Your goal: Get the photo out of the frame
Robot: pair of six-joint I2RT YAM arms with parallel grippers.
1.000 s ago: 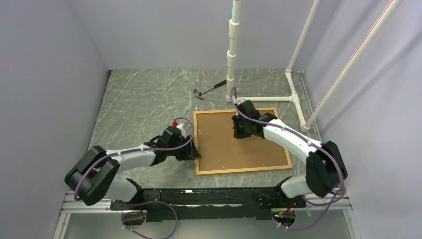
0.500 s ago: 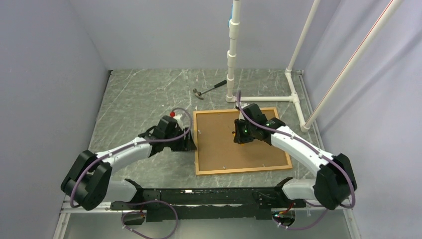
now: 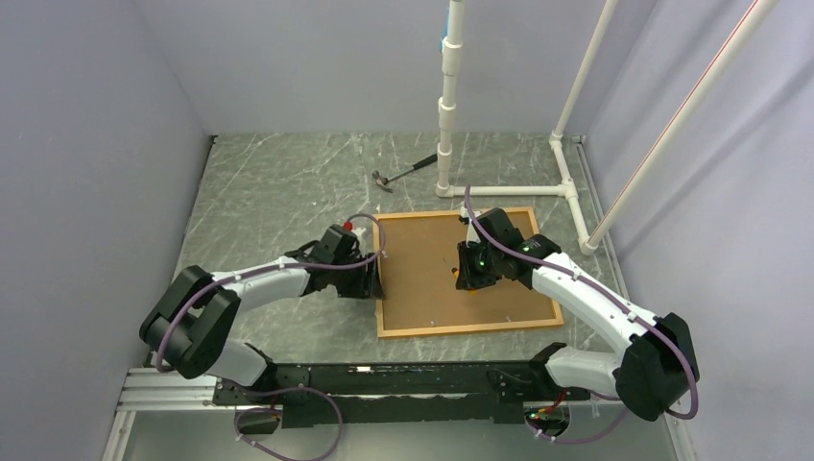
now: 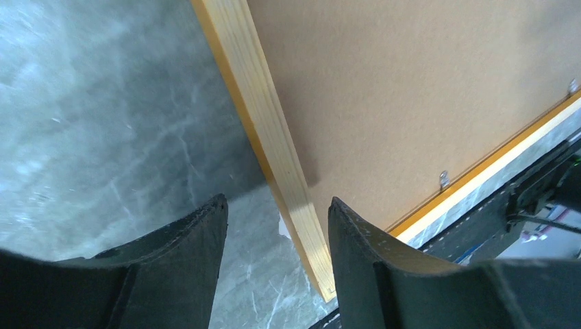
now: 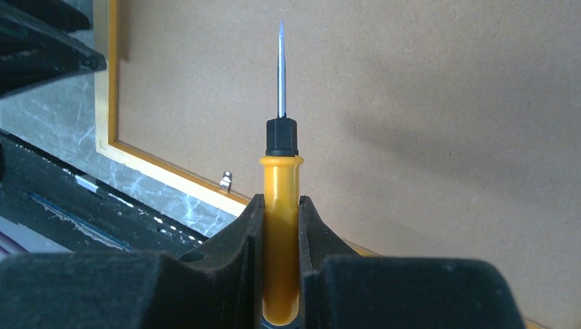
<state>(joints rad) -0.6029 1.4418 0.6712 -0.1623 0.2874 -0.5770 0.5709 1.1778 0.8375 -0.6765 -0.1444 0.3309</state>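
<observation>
Since a second ago the right gripper [image 3: 472,277] has come nearer over the board, its elbow has swung out right, and the left gripper [image 4: 274,205] has slid a little along the frame's [image 3: 470,327] left side. The left arm reaches low across the table [image 3: 278,192]. Its fingers are apart, with the frame's rail between them. The right arm bends over the photo [image 3: 422,274], squeezing a screwdriver [image 5: 281,240]. The photo lies face down in the frame. A hammer [image 3: 403,173] lies farther back.
</observation>
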